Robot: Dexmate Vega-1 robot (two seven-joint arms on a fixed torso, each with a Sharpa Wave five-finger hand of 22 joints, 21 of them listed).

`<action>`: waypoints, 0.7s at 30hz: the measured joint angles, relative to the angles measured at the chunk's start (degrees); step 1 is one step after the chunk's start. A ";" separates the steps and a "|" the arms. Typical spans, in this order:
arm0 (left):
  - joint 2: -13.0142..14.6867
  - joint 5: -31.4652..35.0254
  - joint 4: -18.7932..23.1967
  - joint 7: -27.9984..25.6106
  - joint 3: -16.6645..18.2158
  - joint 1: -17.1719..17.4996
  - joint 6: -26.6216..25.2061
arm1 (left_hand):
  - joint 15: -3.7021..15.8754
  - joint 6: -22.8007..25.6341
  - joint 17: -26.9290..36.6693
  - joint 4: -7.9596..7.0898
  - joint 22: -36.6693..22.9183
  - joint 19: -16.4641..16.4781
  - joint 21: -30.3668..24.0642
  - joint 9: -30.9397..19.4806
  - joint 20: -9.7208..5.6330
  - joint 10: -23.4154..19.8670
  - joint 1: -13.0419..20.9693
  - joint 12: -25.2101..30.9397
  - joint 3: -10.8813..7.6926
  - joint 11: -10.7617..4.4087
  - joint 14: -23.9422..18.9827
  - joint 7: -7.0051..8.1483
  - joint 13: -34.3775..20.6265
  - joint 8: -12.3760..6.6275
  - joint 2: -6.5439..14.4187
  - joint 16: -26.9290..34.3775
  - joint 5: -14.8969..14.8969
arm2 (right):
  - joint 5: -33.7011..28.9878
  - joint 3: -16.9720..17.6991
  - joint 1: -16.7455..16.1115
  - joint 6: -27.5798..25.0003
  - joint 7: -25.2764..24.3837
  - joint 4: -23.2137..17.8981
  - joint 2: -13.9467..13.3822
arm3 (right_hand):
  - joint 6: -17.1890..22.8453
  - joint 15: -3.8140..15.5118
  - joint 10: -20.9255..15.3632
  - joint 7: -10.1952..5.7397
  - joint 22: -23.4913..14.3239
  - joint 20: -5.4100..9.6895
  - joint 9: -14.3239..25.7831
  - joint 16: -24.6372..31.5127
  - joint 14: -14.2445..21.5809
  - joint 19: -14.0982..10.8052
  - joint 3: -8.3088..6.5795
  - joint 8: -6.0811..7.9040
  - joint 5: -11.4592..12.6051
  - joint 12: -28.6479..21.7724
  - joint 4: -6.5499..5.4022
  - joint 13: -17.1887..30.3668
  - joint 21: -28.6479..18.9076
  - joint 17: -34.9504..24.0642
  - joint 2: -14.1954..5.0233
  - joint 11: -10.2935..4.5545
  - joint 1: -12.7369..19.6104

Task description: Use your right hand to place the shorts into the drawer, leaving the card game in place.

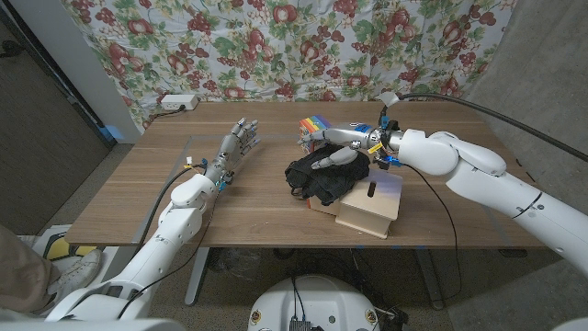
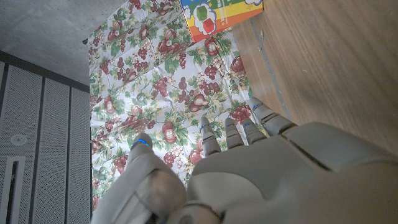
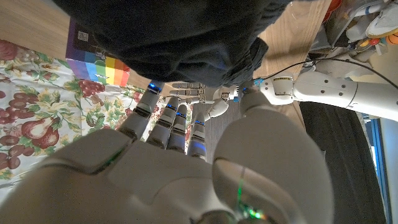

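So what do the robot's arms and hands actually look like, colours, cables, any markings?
Both arms have smooth, rounded white shells. The left hand and right hand are grey and jointed, with small blue lights on the fingers. Black cables run along each forearm, and there are small yellow and blue fittings at the wrists. A green light glows at the right wrist.

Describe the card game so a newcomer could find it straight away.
Start at the wooden table and go to its far edge by the fruit-patterned curtain. Behind the black shorts and the right hand lies the card game, the lone rainbow-striped box there.
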State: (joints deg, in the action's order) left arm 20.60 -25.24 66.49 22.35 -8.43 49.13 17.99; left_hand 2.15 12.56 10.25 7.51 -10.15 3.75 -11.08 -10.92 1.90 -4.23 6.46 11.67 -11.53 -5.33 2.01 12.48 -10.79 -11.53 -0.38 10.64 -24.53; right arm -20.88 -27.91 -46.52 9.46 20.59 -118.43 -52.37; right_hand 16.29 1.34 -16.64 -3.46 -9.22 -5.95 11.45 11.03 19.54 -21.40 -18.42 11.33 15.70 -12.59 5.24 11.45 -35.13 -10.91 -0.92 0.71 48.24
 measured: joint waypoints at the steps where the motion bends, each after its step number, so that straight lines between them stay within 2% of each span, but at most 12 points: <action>1: 0.01 0.01 0.02 0.00 -0.02 0.00 0.00 | 0.00 0.00 0.00 0.00 0.00 -0.08 0.00 0.00 -0.08 0.00 0.00 0.00 0.00 0.00 0.00 0.00 0.00 0.00 0.00 0.00 0.00 | -0.03 0.13 -0.13 -0.02 -0.19 -0.09 -0.07 | 0.09 0.00 0.00 0.09 0.00 0.00 0.00 0.00 0.00 0.00 0.12 0.16 0.00 0.00 -0.31 0.00 0.28 0.00 0.02 0.00 -0.76; 7: 0.06 0.04 0.34 0.01 -0.17 -0.01 -0.03 | 0.00 0.00 0.00 0.00 0.00 -0.09 0.00 0.00 -0.09 0.00 0.00 0.00 0.00 0.00 0.00 0.00 0.00 0.00 0.00 0.00 0.00 | -0.50 0.90 -0.77 -0.24 -1.56 -0.51 -0.32 | 0.09 0.00 -0.26 0.09 0.00 0.00 0.00 0.00 0.00 0.00 0.96 0.16 0.00 0.00 -2.26 0.00 1.22 -0.17 -0.81 0.26 -3.70; 11: 0.16 0.05 0.77 0.01 -0.21 0.04 -0.26 | 0.00 0.00 0.00 0.00 0.00 -0.09 0.00 0.00 -0.09 0.00 0.00 0.00 0.00 0.00 0.00 0.00 0.00 0.00 0.00 0.00 0.00 | -0.82 1.25 -1.08 -0.50 -2.27 -0.71 -0.41 | 0.08 0.00 -0.26 0.09 0.00 0.00 0.00 0.00 0.00 0.00 1.20 0.16 0.00 0.00 -2.98 -0.05 1.53 -0.16 -1.11 0.26 -5.17; 17: 0.50 0.05 1.54 -0.12 -0.23 0.50 -0.68 | 0.00 0.00 0.00 0.00 0.00 -0.08 0.00 -0.17 -0.09 0.00 0.00 0.00 0.00 0.00 0.00 0.00 0.00 0.00 0.00 0.00 0.00 | -1.20 1.92 -1.89 -0.93 -3.82 -1.07 -0.43 | 0.08 0.00 -0.26 0.09 0.01 -0.52 0.01 0.00 0.00 -0.11 1.43 0.16 0.23 0.00 -3.21 -0.28 1.87 -0.16 -1.36 0.26 -5.86; 20: 0.55 0.05 1.84 -0.28 -0.24 0.69 -0.73 | 0.00 0.00 0.00 0.00 0.00 -0.08 0.00 -0.17 -0.08 0.00 0.00 0.00 0.00 0.00 0.00 0.00 0.00 0.00 0.00 0.00 0.00 | -1.29 2.14 -2.14 -1.08 -4.25 -1.25 -0.43 | 0.80 0.00 -0.26 -0.02 0.01 -0.62 0.01 0.00 0.00 -0.01 1.43 0.16 0.23 0.00 -3.69 -0.28 2.31 -0.16 -1.94 0.26 -6.48; 21: 0.57 0.05 1.98 -0.37 -0.24 0.79 -0.73 | 0.00 0.00 0.00 0.00 0.00 -0.08 0.00 -0.17 -0.08 0.00 0.00 0.00 0.00 0.00 0.00 0.00 0.00 0.00 0.00 0.00 0.00 | -1.32 2.22 -2.23 -1.25 -4.48 -1.33 -0.43 | 0.81 0.00 -0.26 -0.02 0.01 -0.62 0.01 0.00 0.00 -0.01 1.42 0.16 0.23 0.00 -3.88 -0.28 2.44 -0.16 -1.60 0.26 -6.85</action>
State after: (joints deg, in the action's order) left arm 21.17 -25.20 68.47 21.99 -8.68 49.93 17.26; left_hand 2.15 12.56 10.25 7.51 -10.15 3.66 -11.08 -11.09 1.82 -4.23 6.46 11.67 -11.53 -5.33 2.01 12.48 -10.79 -11.53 -0.38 10.63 -24.53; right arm -22.20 -25.69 -48.75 8.21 16.12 -119.75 -52.80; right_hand 17.09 1.34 -16.90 -3.48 -9.21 -6.57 11.46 11.03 19.55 -21.41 -17.01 11.49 15.93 -12.59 1.36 11.17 -32.69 -11.08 -2.52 0.97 41.39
